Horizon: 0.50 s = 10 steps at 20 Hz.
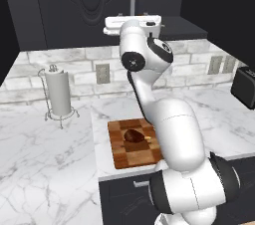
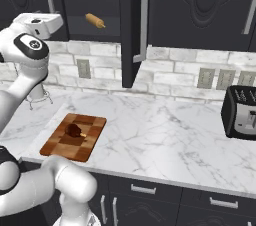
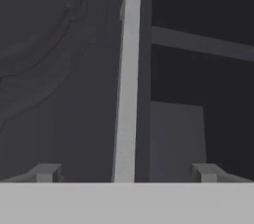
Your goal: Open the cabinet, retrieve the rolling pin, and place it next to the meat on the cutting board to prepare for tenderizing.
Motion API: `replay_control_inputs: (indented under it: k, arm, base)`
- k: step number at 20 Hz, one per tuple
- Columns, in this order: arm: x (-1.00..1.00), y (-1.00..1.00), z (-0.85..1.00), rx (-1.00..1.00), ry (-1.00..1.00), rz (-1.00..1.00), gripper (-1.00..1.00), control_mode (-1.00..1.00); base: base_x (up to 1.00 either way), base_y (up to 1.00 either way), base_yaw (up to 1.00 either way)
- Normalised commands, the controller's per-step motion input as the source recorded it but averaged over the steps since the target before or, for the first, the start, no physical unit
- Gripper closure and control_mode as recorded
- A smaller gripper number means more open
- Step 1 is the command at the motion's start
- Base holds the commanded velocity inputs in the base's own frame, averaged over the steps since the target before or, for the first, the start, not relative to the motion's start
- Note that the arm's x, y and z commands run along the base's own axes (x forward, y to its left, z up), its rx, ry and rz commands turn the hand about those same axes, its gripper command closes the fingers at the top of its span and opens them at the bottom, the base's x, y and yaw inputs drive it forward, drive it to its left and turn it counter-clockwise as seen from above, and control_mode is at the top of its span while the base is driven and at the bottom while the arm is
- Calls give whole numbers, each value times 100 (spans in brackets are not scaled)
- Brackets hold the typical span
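Taking the cutting board (image 2: 74, 137) as the landmark, the task looks partly done. Up and to the left of the board, the hand is raised to cabinet height with the gripper (image 3: 126, 172) spread wide, holding nothing; its fingertips (image 3: 45, 172) stand either side of a silver bar handle (image 3: 127, 94) on a closed carved door, not touching it. On the board itself, near its middle, sits the meat (image 2: 73, 130), with bare wood beside it where the pin is to go. Above the board, the cabinet (image 2: 200, 5) has one door (image 2: 131, 25) swung out edge-on, so the opening step appears complete. Inside that open compartment, high above the board, the rolling pin (image 2: 94, 20) lies tilted on the shelf; the interior is dark, so I cannot tell whether anything else is stored there. Left to do: reach in, grasp the pin, carry it down, and set it beside the meat.
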Motion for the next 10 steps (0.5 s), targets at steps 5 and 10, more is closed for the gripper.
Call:
replay_control_inputs:
  k: [5,10]
  arm:
    - [40,0,0,0,0,5,-100,-100]
    - [34,5,-3,0,1,7,-100,-100]
  base:
    - [0,0,0]
    - [0,0,0]
